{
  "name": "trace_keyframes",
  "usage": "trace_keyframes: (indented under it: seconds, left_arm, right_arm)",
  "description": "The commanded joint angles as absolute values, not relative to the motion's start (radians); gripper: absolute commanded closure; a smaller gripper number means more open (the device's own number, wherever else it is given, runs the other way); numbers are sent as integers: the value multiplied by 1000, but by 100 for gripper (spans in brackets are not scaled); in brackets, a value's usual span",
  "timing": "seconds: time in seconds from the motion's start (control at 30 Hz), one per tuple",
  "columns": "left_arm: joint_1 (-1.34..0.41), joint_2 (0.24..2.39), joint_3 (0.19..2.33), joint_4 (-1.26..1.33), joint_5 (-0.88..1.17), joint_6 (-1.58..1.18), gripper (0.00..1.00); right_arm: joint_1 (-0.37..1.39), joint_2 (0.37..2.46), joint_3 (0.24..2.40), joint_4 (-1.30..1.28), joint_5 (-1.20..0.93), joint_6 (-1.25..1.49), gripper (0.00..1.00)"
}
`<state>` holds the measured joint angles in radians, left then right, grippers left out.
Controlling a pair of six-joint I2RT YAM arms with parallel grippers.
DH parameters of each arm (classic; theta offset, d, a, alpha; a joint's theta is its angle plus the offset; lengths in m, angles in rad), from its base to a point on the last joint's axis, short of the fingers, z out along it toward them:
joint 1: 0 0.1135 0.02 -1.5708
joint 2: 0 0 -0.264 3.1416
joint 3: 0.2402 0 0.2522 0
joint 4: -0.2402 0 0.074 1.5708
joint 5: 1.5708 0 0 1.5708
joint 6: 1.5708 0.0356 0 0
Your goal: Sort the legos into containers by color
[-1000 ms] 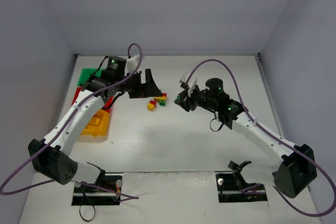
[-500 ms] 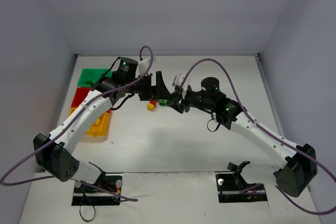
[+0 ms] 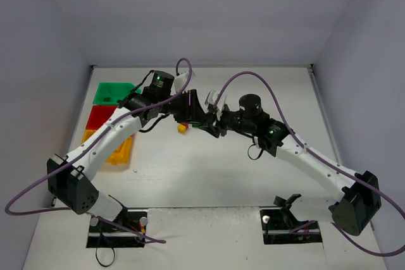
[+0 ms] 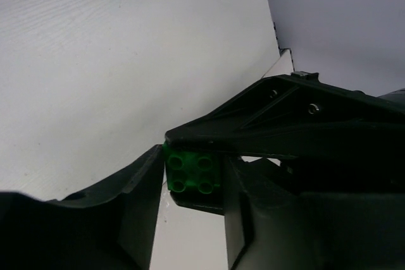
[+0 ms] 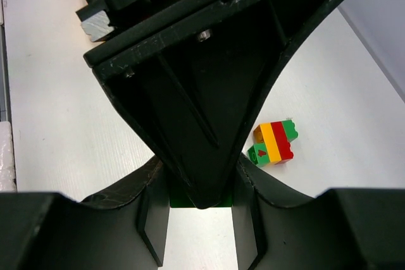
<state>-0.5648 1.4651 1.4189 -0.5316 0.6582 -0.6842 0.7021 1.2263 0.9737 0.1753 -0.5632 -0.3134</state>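
- Your two arms meet in mid-air above the middle of the counter (image 3: 202,175), tips nose to nose. The step in hand looks like passing or pulling apart a green brick (image 4: 193,172).
- The left jaws have narrowed onto that green brick. In the left wrist view it fills the gap between both fingers, studs facing the camera.
- The right jaws are pinched narrow. The right wrist view shows only a sliver of green between them, mostly hidden behind the left arm's finger, so I judge they hold the same piece or one stuck to it.
- Make sure the left grip is firm before anything lets go, because a glossy brick can slip from a half-closed pinch.
- If this is a handover, release on the right first, then draw straight back. If it is a separation, pull along the studs and do not twist.
- Keep the move slow, since the fingers overlap closely and could snag each other.
- The green container (image 3: 111,93) lies at the far left, beyond the red container (image 3: 101,115) and the yellow-orange container (image 3: 117,150), so carry the brick there high.
- A mixed stack (image 5: 273,143) rests on the counter just below the meeting point. Don't knock it as you leave.
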Motion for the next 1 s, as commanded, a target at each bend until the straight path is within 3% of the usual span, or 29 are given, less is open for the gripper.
trace_keyframes:
  seconds: [0.0, 0.13, 0.23, 0.27, 0.33, 0.37, 0.43, 0.47, 0.5, 0.67, 0.97]
  left_arm:
    - [-574, 1468, 1421, -469, 658, -689, 68]
    - [-574, 1471, 1419, -454, 655, -689, 94]
    - [-572, 1473, 1425, -459, 640, -675, 100]
    - [-571, 1474, 1428, -466, 632, -666, 100]
    - [-561, 1483, 1445, -506, 603, -628, 100]
    - [-557, 1488, 1451, -521, 591, -615, 100]
    - [-529, 1502, 1459, -552, 569, -582, 100]
    - [-516, 1505, 1463, -560, 565, -574, 100]
    - [-502, 1511, 1465, -569, 561, -566, 100]
    - [-366, 1554, 1515, -621, 509, -514, 100]
    - [-132, 1684, 1709, -696, 83, -420, 99]
  right_arm:
    - [713, 1224, 1017, 302, -568, -305, 95]
    - [715, 1232, 1019, 308, -569, -302, 93]
    - [712, 1236, 1014, 308, -552, -288, 85]
    - [712, 1238, 1012, 304, -545, -284, 72]
    - [710, 1239, 1008, 296, -505, -270, 56]
    - [709, 1238, 1003, 290, -486, -262, 40]
    - [707, 1230, 996, 284, -431, -253, 28]
    - [698, 1218, 988, 279, -411, -236, 16]
    - [693, 1212, 985, 278, -390, -227, 13]
    - [640, 1181, 974, 221, -287, -171, 5]
    - [486, 1169, 904, 186, -143, 1, 10]
